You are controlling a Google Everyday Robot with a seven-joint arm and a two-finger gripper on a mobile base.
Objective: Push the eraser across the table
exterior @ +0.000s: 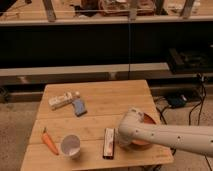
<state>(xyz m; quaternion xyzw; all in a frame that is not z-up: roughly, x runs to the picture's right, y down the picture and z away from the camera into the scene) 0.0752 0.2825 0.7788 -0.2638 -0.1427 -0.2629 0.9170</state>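
eraser (109,143) lies near the table's (115,100) front edge, my gripper (121,136) just beside it opposite the cup (70,146), clenched or released i cannot tell; i judge the push across not yet done.

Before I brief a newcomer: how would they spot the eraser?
On the small wooden table, look at the front edge, between the white cup and the arm's claw. The eraser is the long, narrow black block with a pale reddish top strip.
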